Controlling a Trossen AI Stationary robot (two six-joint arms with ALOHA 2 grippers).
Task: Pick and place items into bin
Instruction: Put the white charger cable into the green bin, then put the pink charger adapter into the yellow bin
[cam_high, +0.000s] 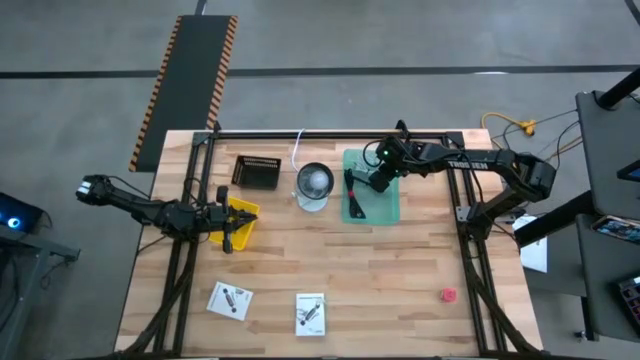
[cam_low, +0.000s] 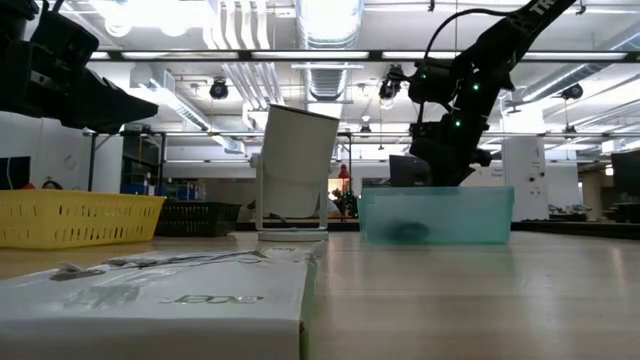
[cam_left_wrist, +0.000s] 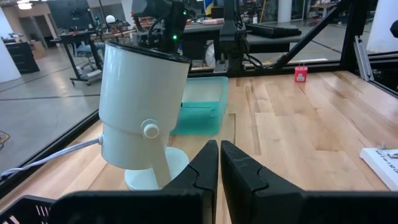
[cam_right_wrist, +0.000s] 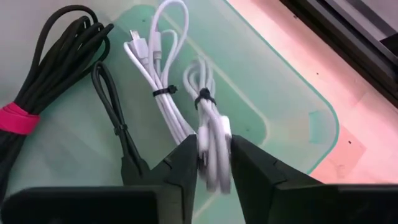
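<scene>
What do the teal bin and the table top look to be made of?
Teal bin: probably plastic, translucent and smooth; the surface below shows through its floor, and its corners look moulded. Table top: wood, pale planks with visible grain and seams, matte.

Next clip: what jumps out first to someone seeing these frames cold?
The right gripper hangs over the teal bin near the table's far edge, its fingers around a bundled white cable; a black cable with a pink band lies inside. The left gripper, shut, waits by the yellow basket, facing a white lamp-like device.
</scene>
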